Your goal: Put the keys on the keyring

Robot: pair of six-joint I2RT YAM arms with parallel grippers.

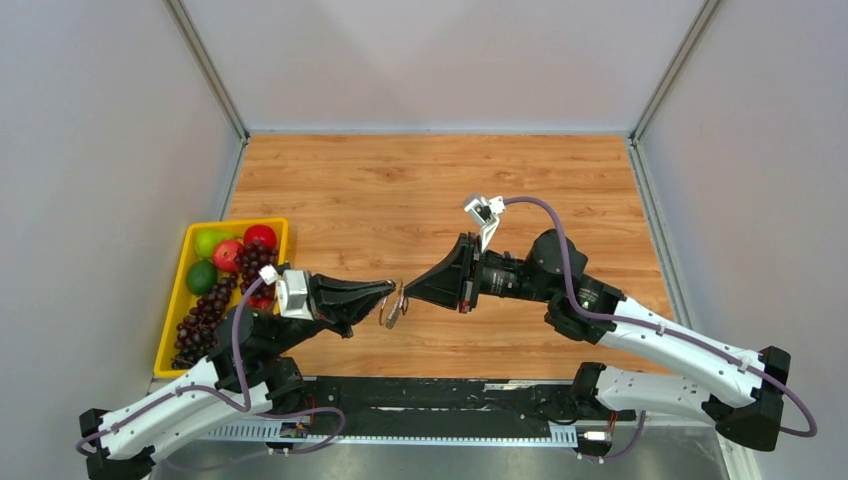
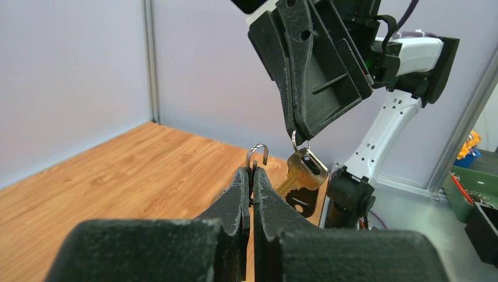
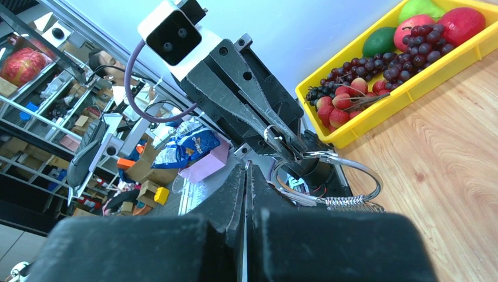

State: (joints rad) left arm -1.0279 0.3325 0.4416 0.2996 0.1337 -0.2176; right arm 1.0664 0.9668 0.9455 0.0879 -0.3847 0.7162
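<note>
From above, I see the yellow tray [image 1: 170, 318] of fruit at the desk's [image 1: 450, 190] left edge. Just to the right of the tray the left claw [image 1: 388, 289] and right claw [image 1: 410, 291] meet tip to tip, off the desk surface. The keyring [image 1: 393, 310] dangles between and just under the two tips (too small here to count its keys).

On the left wrist camera, my left claw [image 2: 252, 173] has its fingers pressed together on the keyring's wire, and a small loop of it [image 2: 257, 150] pokes up above the tips. The right claw [image 2: 298, 132] comes down from above, also closed, and pinches a curve of wire from which one key [image 2: 305, 170] hangs by its hole.

On the right wrist camera, the right claw [image 3: 245, 170] fingers are tight together. The left claw [image 3: 288, 147] faces it, and the keyring's round loop [image 3: 367, 175] swings out on the tray [image 3: 405, 88] side. Far from the tray sits a blue snack bag [image 3: 191, 144], its print too blurred to read.
</note>
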